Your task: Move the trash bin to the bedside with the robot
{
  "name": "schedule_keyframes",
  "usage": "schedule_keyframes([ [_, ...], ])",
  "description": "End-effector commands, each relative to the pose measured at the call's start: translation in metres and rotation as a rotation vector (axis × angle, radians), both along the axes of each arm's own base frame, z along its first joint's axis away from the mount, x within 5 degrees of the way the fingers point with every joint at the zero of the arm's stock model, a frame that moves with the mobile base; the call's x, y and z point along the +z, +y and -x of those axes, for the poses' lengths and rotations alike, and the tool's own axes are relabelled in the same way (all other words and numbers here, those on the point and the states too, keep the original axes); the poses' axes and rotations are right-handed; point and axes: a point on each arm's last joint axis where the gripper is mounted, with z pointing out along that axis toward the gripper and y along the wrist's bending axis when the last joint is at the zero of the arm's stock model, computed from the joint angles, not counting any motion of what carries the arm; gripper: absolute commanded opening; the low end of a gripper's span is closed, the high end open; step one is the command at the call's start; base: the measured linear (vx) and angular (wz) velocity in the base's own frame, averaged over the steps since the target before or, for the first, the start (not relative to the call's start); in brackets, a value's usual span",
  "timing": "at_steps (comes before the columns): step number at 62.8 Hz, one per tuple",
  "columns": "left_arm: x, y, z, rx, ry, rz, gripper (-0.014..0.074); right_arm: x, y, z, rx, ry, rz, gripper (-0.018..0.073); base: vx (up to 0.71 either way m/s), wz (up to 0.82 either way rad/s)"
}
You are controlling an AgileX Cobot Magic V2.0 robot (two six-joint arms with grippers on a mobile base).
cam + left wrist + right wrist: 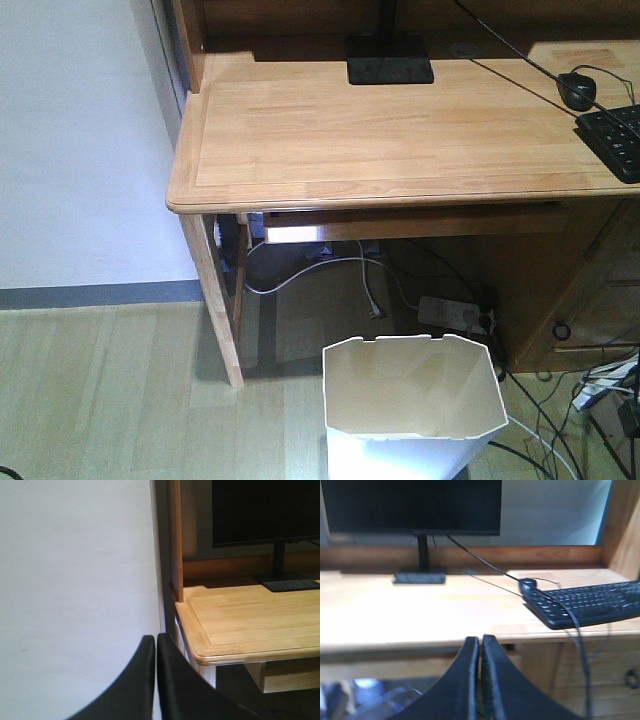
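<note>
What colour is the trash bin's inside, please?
Cream; the trash bin shows best in exterior front-facing view.

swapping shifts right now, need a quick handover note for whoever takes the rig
Left gripper: fingers shut, empty, facing the wall beside the desk corner.
Right gripper: fingers shut, empty, facing the desk front.
Bin: upright on the floor in front of the desk, looks empty; neither arm touches it.
Bed: not in any view.
Done: nothing visible; the bin is by the desk.
Left: take hold of the bin and bring it to the bed.
</note>
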Motion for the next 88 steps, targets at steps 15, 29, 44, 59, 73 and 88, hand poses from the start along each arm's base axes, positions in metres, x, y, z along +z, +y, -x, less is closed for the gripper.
schedule_keyframes([
  [15,0.003,-0.001,0.0,-0.009,-0.07,0.022,-0.0006,0.005,0.0,0.001,0.005,-0.062,0.067,-0.0008,0.0,0.0],
  [29,0.003,-0.001,0.0,-0.009,-0.07,0.022,-0.0006,0.029,0.002,0.003,0.019,-0.288,0.016,-0.0008,0.0,0.0],
  [44,0.003,-0.001,0.0,-0.009,-0.07,0.022,-0.0006,0.086,0.002,0.001,0.02,-0.333,0.014,-0.0008,0.0,0.0],
  [59,0.003,-0.001,0.0,-0.009,-0.07,0.022,-0.0006,0.111,-0.002,-0.034,0.008,-0.11,-0.025,-0.0008,0.0,0.0],
  [73,0.003,-0.001,0.0,-0.009,-0.07,0.022,-0.0006,0.103,-0.003,-0.053,0.007,-0.012,-0.032,-0.0008,0.0,0.0],
  [88,0.003,-0.001,0.0,-0.009,-0.07,0.022,-0.0006,0.1,-0.004,-0.056,0.006,0.019,-0.03,-0.0001,0.0,0.0],
])
